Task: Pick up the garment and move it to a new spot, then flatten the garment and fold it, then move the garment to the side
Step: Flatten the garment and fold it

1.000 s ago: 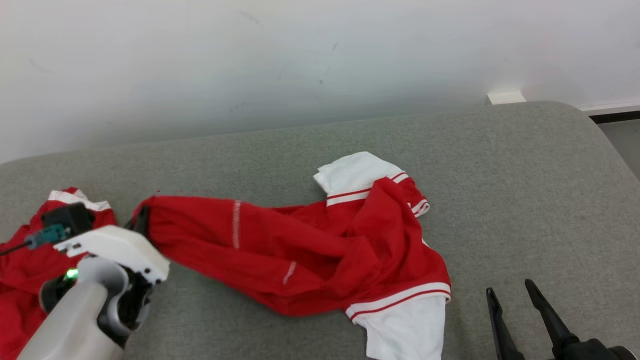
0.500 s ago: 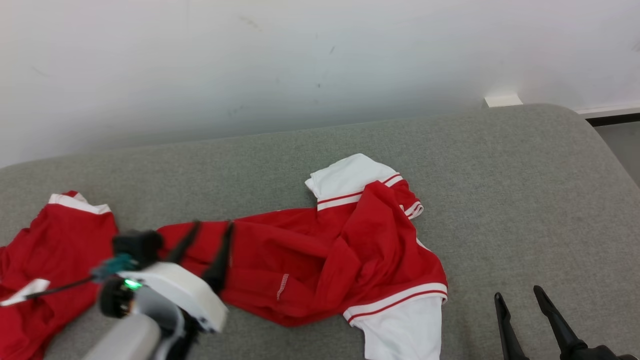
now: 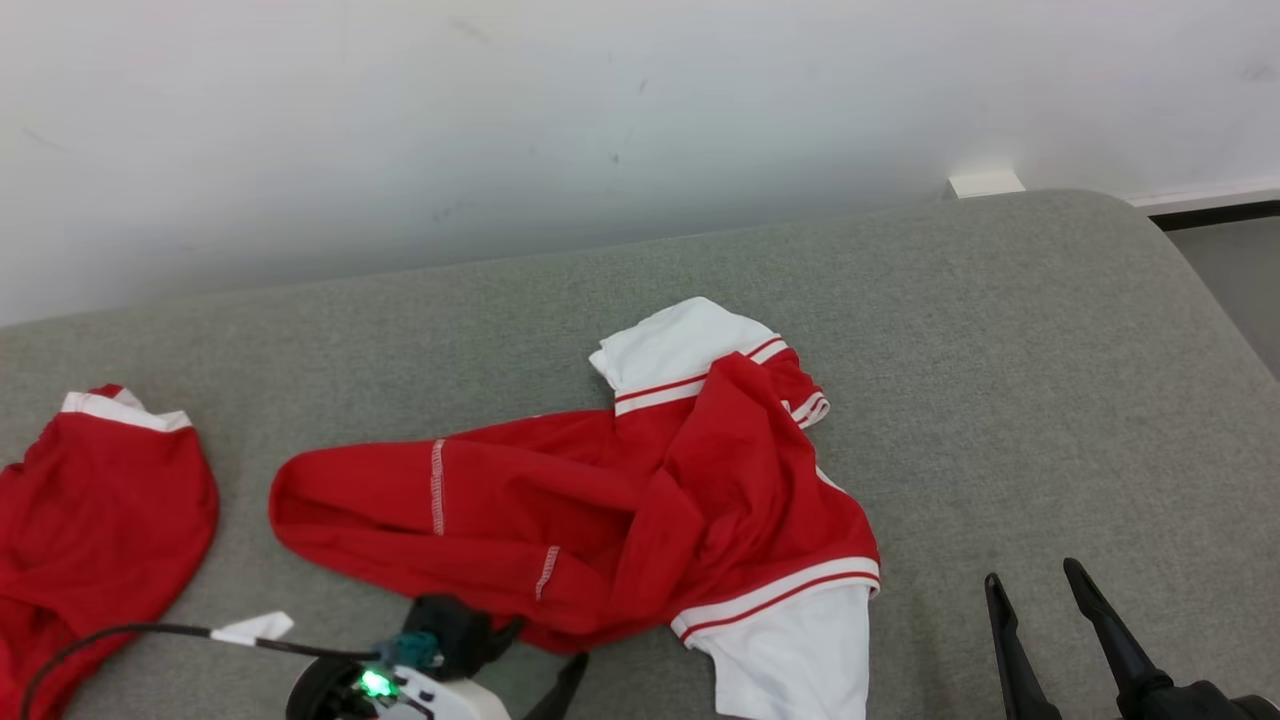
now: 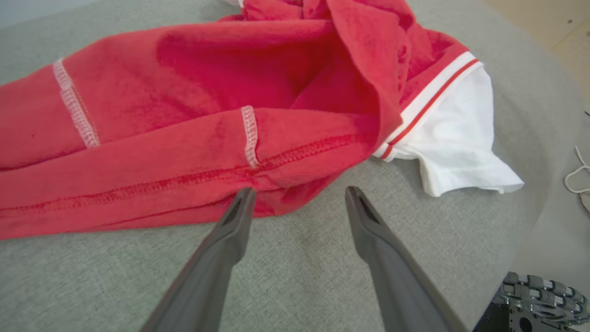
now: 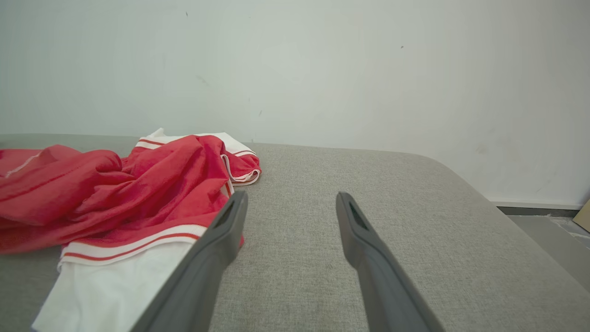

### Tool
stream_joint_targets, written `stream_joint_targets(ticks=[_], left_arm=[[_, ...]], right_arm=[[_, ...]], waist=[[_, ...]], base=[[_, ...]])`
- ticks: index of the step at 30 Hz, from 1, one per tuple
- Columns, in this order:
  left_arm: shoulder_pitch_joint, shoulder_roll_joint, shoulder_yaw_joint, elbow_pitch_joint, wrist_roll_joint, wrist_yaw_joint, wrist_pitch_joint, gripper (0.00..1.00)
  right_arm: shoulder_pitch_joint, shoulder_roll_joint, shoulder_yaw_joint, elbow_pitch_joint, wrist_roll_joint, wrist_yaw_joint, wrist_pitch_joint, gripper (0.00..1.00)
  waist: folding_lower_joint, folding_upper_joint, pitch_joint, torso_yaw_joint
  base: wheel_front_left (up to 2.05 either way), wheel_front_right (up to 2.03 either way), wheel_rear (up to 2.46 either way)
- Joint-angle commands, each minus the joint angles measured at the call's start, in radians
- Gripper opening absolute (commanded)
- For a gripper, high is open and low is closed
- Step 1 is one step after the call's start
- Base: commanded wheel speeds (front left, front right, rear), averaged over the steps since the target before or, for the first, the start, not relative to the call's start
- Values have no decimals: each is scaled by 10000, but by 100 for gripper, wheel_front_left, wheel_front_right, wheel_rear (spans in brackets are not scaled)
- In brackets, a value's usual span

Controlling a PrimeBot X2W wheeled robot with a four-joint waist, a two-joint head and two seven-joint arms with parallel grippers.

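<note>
The garment [image 3: 600,500] is a red shirt with white sleeves, lying crumpled in the middle of the grey cushion [image 3: 1000,350]. One white sleeve [image 3: 790,650] points toward me, the other [image 3: 670,345] toward the wall. In the left wrist view my left gripper [image 4: 299,189] is open just short of the garment's [image 4: 184,138] near hem, its left fingertip touching the red fold, with nothing between the fingers. My right gripper [image 3: 1031,570] stands open and empty at the lower right, beside the near white sleeve [image 5: 115,286].
A second red garment [image 3: 90,510] with a white band lies at the cushion's left edge. A white wall [image 3: 600,120] runs behind the cushion. The cushion curves down to the floor [image 3: 1230,260] on the right. A black cable with a white tag [image 3: 250,628] trails from my left wrist.
My left gripper opened, let go of the garment's left end and drew back toward me. The released cloth settled flat on the cushion. The head camera shifted slightly.
</note>
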Motion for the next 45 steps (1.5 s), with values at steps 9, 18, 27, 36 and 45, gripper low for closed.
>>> stream_joint_targets(ticks=[9,18,27,36,45], left_arm=[[-761,-646,-363,865,921,9,-687,100],[-1327,-1178,-224,1667,550,-413,-968,0],[-1251,-1133,47,954,-214,-728,-575,0],[807,1169,963,-2341,-2095,23,1008,0],[3927,2018,2460,-3408,-5017,715,585,0]], right_arm=[[-152,-39,18,-42,42,-29,10,100],[-183,-3,26,12,8,-29,10,100],[38,62,-58,52,1,-29,10,100],[354,50,-305,-3,-9,-29,8,100],[370,-40,-265,45,34,-29,10,100]], waist=[[1,0,262,-208],[1,0,284,-263],[1,0,101,-18],[1,0,-112,606],[1,0,-169,1023]], base=[[0,0,0],[0,0,0],[0,0,0],[0,0,0],[0,0,0]])
